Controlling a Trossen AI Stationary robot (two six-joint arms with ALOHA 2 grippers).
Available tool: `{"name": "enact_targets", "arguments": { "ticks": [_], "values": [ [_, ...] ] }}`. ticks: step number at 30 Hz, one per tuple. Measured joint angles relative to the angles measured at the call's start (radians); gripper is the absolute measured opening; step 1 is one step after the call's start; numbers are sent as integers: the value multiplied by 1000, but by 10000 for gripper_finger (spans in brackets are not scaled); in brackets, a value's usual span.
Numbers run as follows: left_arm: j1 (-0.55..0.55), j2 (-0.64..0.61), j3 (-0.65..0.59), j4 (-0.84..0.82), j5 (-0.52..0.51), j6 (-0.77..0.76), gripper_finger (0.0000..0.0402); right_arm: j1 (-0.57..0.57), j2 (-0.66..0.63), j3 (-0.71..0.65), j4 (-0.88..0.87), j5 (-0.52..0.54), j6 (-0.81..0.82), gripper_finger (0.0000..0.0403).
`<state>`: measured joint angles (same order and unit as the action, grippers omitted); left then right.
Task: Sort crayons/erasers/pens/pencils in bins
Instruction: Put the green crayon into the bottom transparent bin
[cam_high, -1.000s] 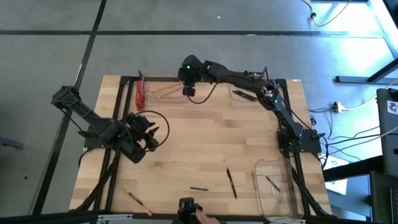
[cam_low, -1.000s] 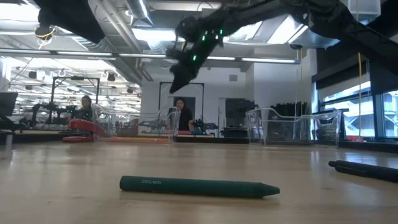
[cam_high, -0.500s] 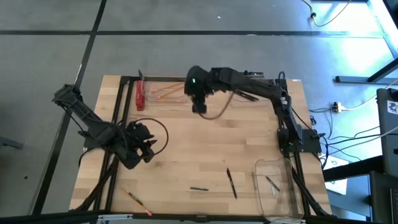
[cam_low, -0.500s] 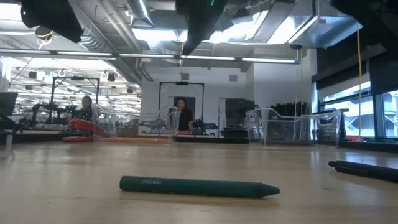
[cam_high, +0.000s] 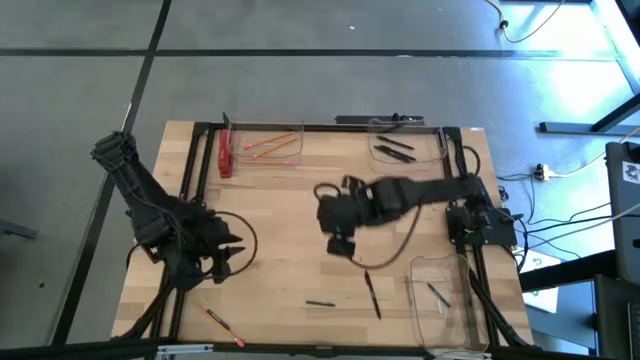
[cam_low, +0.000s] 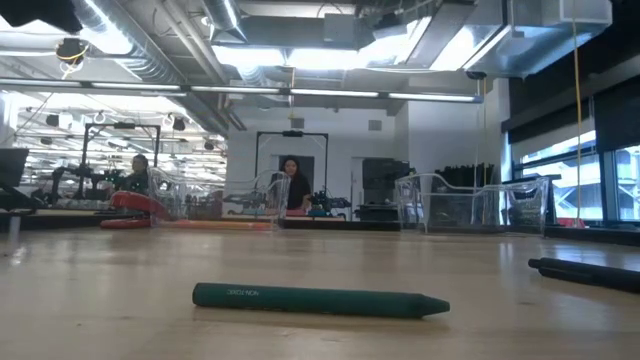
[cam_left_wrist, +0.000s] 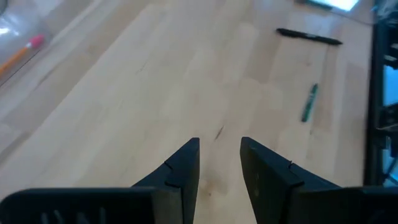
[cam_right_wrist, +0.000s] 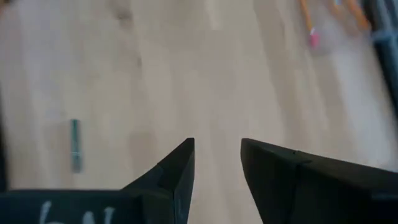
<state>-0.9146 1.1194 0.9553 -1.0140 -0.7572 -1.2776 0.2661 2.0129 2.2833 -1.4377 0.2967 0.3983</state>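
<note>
Wooden surface (cam_high: 290, 210), light planks in a black frame.

Right arm: reaches across mid-surface; right gripper (cam_high: 343, 243) above bare wood, jaws parted with a narrow gap, nothing between them.

Left arm: folded at the left edge; left gripper (cam_high: 222, 262) over bare wood, jaws likewise slightly apart and empty.

Bins: one at the far left (cam_high: 292, 157) holding pencils (cam_high: 265, 147), beside a flat red bar (cam_high: 224, 155); one at the far right (cam_high: 435, 150) holding pens (cam_high: 396, 149); one at the near right corner (cam_high: 418, 300) with a small slim item inside.

Loose items: one pen (cam_high: 371, 294) near the front; a green crayon (cam_low: 320, 298) left of it; one pencil (cam_high: 217, 320) at the near left.
</note>
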Motion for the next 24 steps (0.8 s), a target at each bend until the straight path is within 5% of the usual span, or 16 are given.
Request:
{"name": "enact_targets", "arguments": {
  "ticks": [13, 24],
  "values": [
    [-74, 0, 0, 178, -38, 304, 110, 244, 2, -66, -42, 82, 800, 133],
    [-75, 1, 0, 261, 14, 400, 110, 324, 2, -298, -14, -175, 1204, 133]
  ]
}}
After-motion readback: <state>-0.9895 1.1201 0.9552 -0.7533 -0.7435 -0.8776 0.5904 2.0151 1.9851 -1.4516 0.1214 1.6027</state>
